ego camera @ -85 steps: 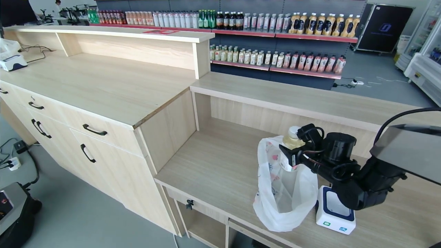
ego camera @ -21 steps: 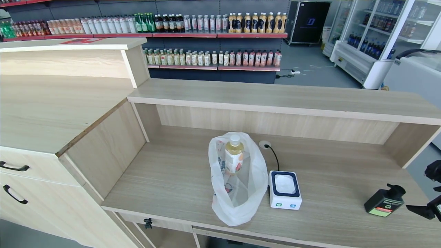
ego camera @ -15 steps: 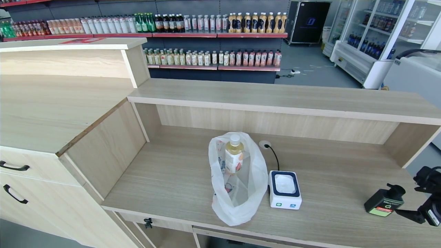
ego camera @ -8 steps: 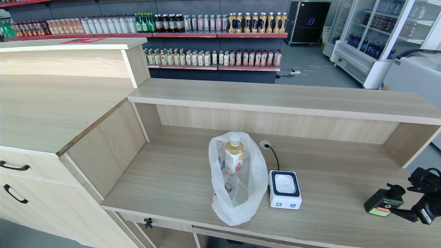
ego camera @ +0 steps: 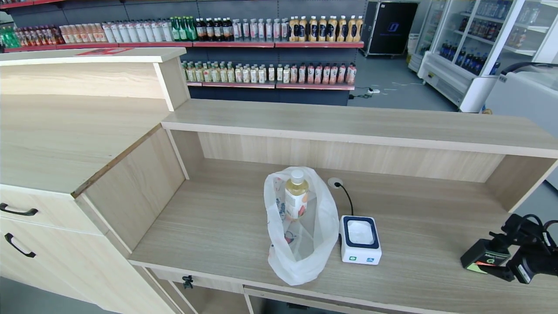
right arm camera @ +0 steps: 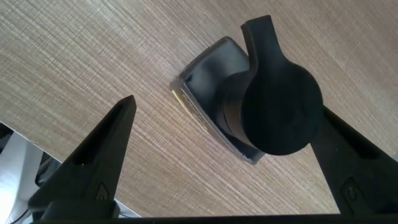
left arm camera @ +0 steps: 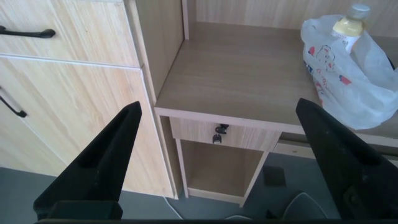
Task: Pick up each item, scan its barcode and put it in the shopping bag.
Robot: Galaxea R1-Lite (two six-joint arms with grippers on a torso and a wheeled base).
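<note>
While right gripper, splayed, straddled pump bottle near counter front edge, left gripper hung unclenched; scanner well apart; label print unreadable.

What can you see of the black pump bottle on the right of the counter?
The pump bottle is black and squarish, glossy like plastic, with a round black pump head and a short spout. A red and green label sits low on one face. It stands upright on the wooden counter, near the right front. The right gripper is open, with a finger on either side of the bottle; contact cannot be told.
</note>
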